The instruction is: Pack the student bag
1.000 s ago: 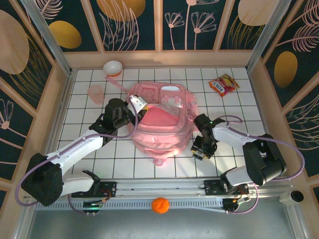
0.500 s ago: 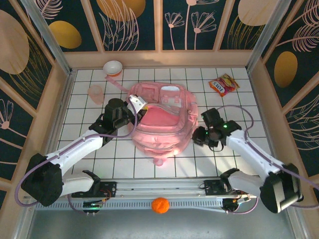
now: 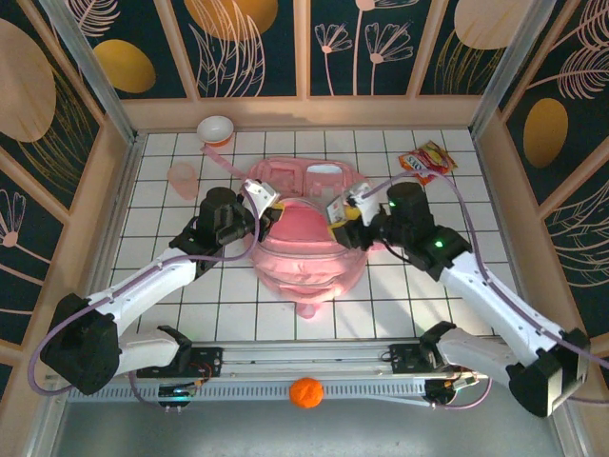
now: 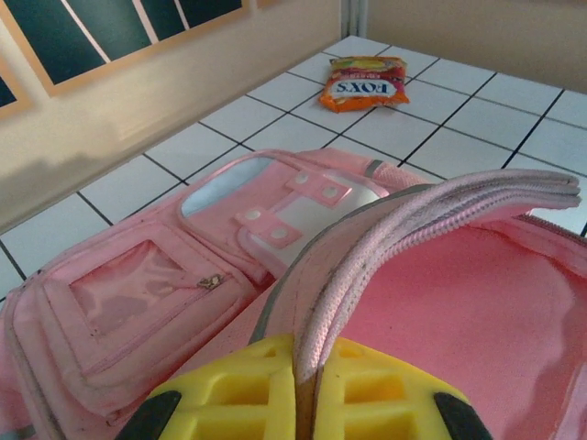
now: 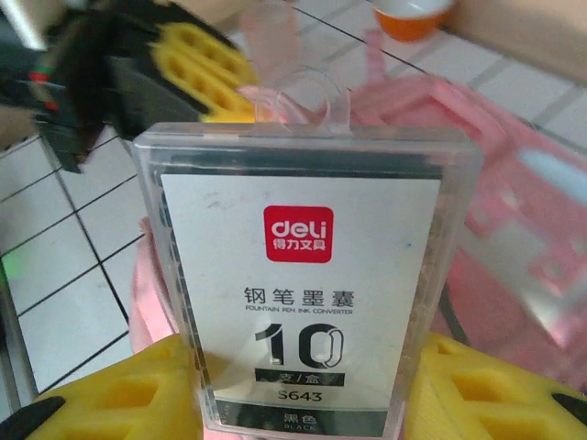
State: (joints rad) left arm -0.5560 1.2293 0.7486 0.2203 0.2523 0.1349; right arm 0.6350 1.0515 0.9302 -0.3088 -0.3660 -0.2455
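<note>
The pink student bag (image 3: 306, 271) lies flat mid-table with its main compartment gaping. My left gripper (image 3: 265, 204) is shut on the bag's zipper edge (image 4: 385, 238) and holds that flap up; its yellow fingers (image 4: 229, 394) pinch the piping. My right gripper (image 3: 343, 213) hovers over the open mouth, shut on a clear plastic box of ink cartridges (image 5: 307, 275) with a red label. The box stands upright between the yellow fingers (image 5: 119, 399). Beyond it I see the left gripper's fingers (image 5: 197, 60) and the bag's pink fabric (image 5: 514, 211).
An orange snack packet (image 3: 426, 162) lies at the back right, also seen as the packet (image 4: 364, 81). A white and orange bowl (image 3: 216, 129) and a translucent pink cup (image 3: 182, 175) sit at the back left. An orange ball (image 3: 305, 391) rests on the front rail. Low walls ring the table.
My right arm has swung up and left from the tiles right of the bag to above its opening, carrying the box. The left gripper has kept its hold without moving.
</note>
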